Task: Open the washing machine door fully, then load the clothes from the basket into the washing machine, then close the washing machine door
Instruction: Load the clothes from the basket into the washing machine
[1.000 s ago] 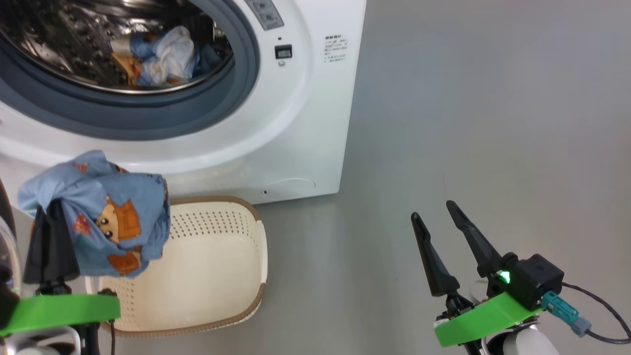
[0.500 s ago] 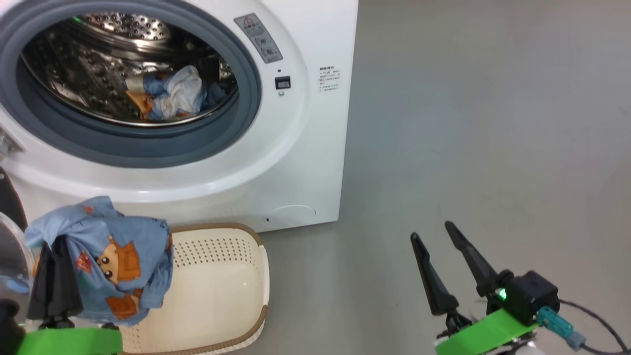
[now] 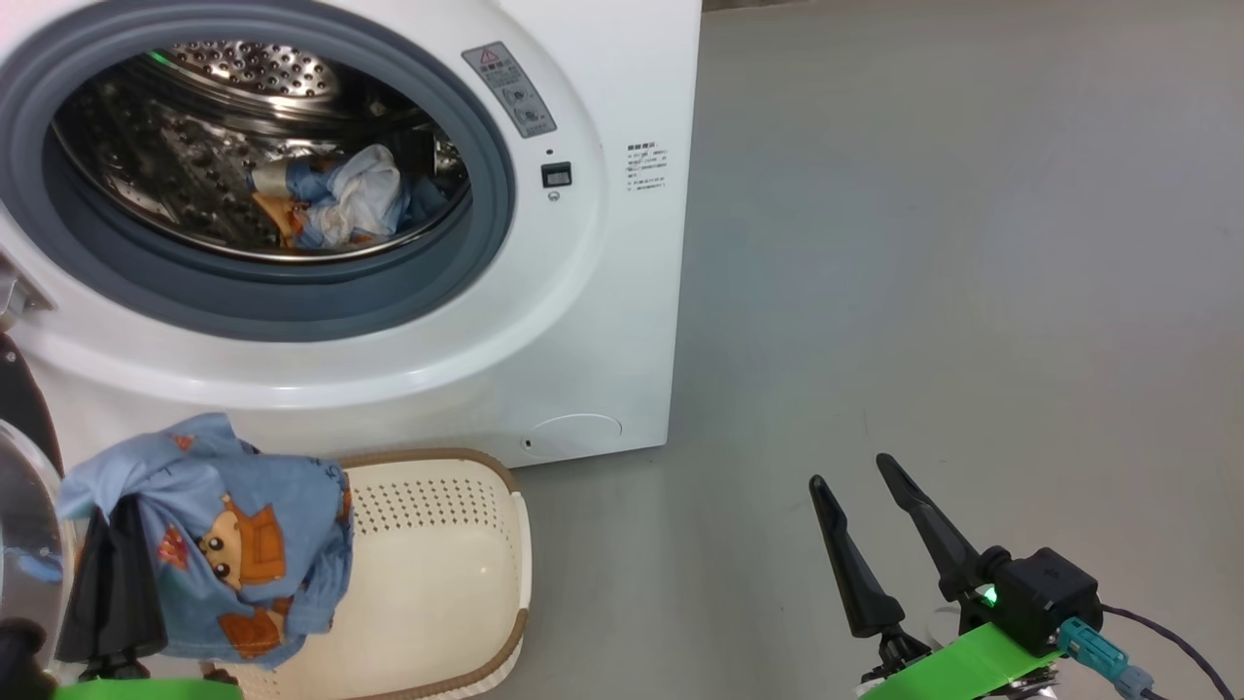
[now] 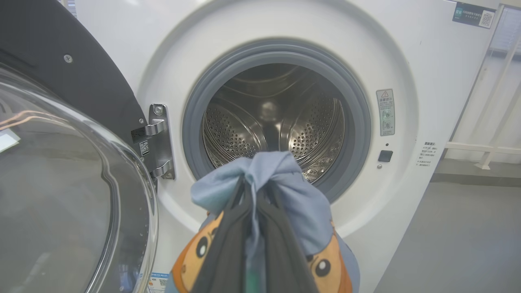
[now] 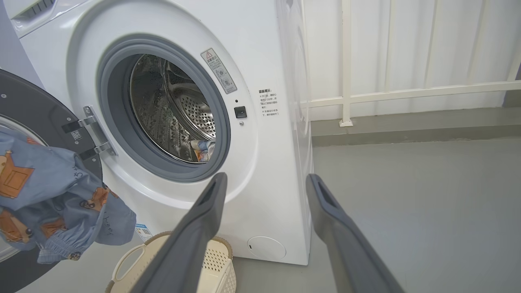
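The washing machine point(image 3: 593, 292) stands with its steel drum open. The washing machine door point(image 4: 61, 191) is swung out to the left on its hinge. Blue and white clothes point(image 3: 335, 199) lie inside the drum. My left gripper point(image 4: 254, 195) is shut on a light blue cartoon-print garment point(image 3: 233, 544), which hangs above the left end of the basket point(image 3: 457, 583), in front of the drum opening. The cloth drapes over the fingertips. What I see of the basket's inside is bare. My right gripper point(image 3: 849, 468) stands open over the floor to the right with nothing between its fingers.
Grey floor point(image 3: 972, 292) stretches wide to the right of the machine. A white railing point(image 5: 346, 93) runs along the wall behind it. The open door's glass bowl point(image 3: 24, 564) sits close beside my left gripper.
The head view has shifted, so the drum opening now sits lower and more of it shows. My left gripper still holds the garment and the right is still open.
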